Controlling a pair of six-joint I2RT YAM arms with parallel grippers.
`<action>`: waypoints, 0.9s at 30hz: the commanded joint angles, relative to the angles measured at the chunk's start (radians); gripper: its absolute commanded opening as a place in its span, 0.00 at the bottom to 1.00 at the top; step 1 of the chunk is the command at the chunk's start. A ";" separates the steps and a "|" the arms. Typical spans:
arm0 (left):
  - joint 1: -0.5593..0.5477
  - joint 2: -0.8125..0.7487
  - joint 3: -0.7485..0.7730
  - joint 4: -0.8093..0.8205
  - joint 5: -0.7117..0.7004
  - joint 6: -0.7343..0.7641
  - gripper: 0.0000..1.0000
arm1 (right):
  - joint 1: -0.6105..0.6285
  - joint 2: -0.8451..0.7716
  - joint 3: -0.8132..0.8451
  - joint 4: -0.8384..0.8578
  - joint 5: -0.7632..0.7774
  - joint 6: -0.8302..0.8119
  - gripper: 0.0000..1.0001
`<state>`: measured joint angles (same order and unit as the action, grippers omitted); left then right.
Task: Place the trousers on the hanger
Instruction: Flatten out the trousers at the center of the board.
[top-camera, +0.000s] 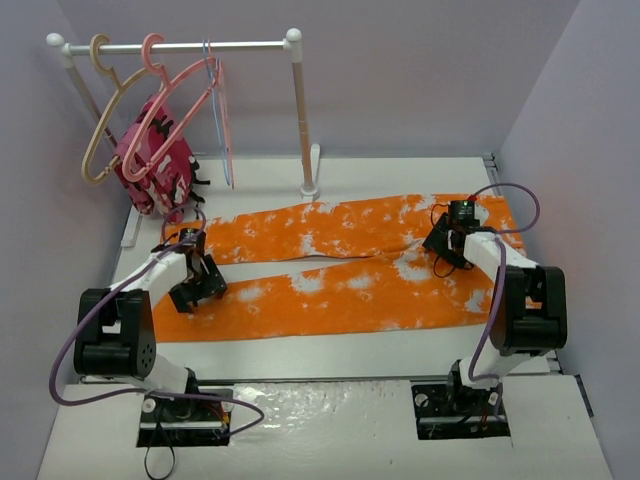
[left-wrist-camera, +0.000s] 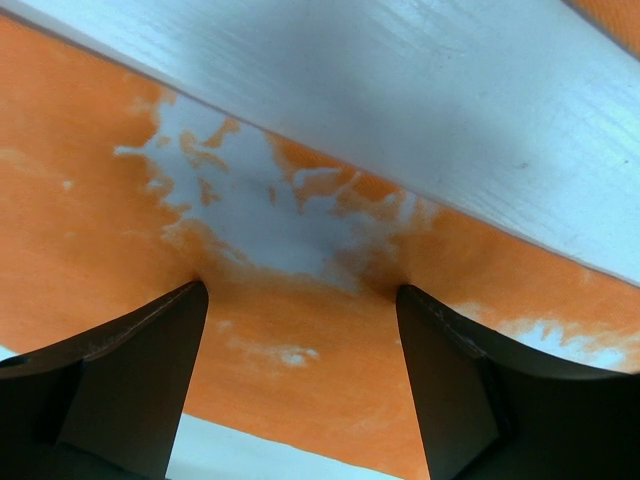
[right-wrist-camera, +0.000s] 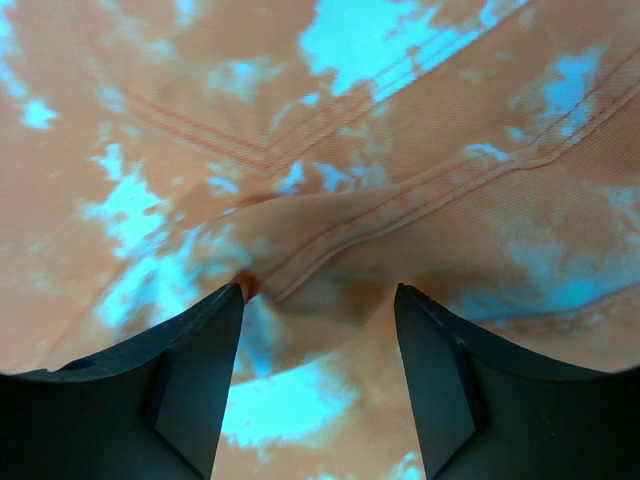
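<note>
**Trousers flat on the tabletop, grab step just starting**

The trousers (top-camera: 340, 222) lie across the middle of the tabletop (top-camera: 330, 350), waist toward the right edge. The left tool (left-wrist-camera: 300, 290) is open, tips on the near leg. The right tool (right-wrist-camera: 318, 290) is open too, straddling a puckered seam. My guess for next: pinch, then lift toward the hanger (top-camera: 163, 68) at the far-left corner. No readable writing anywhere.

the trousers (top-camera: 330, 300) are matt woven cloth with raised stitched seams, the hanger (top-camera: 160, 68) looks like smooth, slightly glossy plastic, the table (top-camera: 330, 350) is smooth white with a faint sheen, and the rail (top-camera: 250, 45) is glossy white.
</note>
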<state>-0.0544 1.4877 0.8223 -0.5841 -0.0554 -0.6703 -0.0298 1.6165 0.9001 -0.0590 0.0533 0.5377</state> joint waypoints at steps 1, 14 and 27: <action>0.011 -0.098 0.064 -0.037 -0.050 0.042 0.74 | 0.013 -0.158 0.052 0.003 -0.035 -0.045 0.60; 0.022 0.068 0.272 0.299 -0.067 0.135 0.75 | -0.016 0.002 0.277 0.048 0.003 -0.140 0.60; 0.048 0.399 0.512 0.217 -0.075 0.194 0.75 | -0.073 0.309 0.375 0.153 -0.044 -0.250 0.60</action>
<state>-0.0230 1.8440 1.2388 -0.3278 -0.1092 -0.4998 -0.0814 1.8823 1.2130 0.0342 0.0164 0.3430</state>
